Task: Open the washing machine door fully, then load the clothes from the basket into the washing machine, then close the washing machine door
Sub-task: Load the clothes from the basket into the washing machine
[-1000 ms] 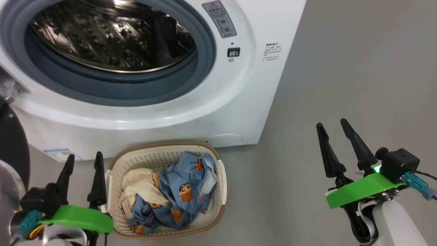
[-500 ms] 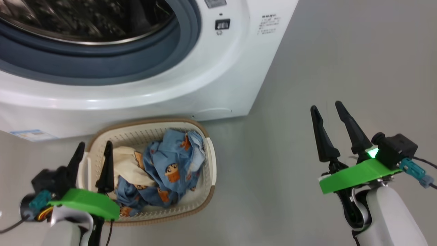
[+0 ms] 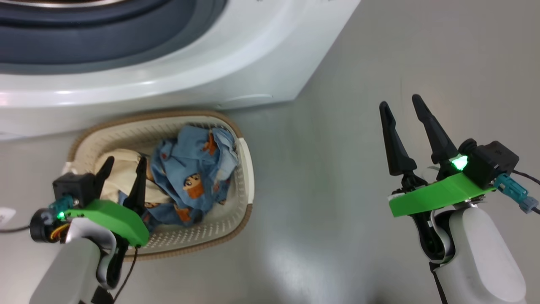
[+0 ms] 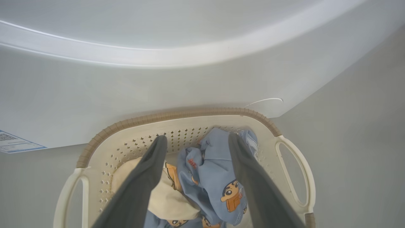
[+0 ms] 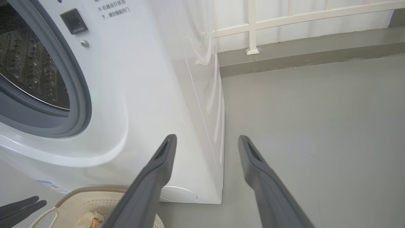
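at the left of the head view my left gripper (image 3: 126,161) hangs over the left half of the basket (image 3: 168,115). its two dark fingers are spread with nothing pinched between them. the tips lie over the clothes (image 3: 190,169), and i cannot tell whether they touch the fabric.

under those tips is the plain cream cloth (image 4: 167,199), bunched at the basket's left. to its right the light blue fabric (image 3: 198,147) is crumpled into a mound, printed with cartoon boy faces and orange patches, and it rises highest near the basket's right wall. the basket is cream plastic with rows of small holes, a brown woven rim and a pale side handle (image 3: 249,169).

it sits on the floor (image 3: 337,126) at the foot of the washing machine (image 3: 168,84), its far rim close under the machine's bulging white front; i cannot tell whether they touch. the grey-blue gasket (image 3: 84,46) curves across the top left. in the right wrist view the steel drum (image 5: 28,69) shows open behind it. a blue-edged label (image 4: 15,144) sits low on the machine's left corner.

right of the basket and of the machine's right edge, bare grey floor runs out wide. my right gripper (image 3: 399,101) hovers over it, well apart from basket and machine, fingers parted and empty. a white railing (image 5: 253,25) bounds the floor on the far side.
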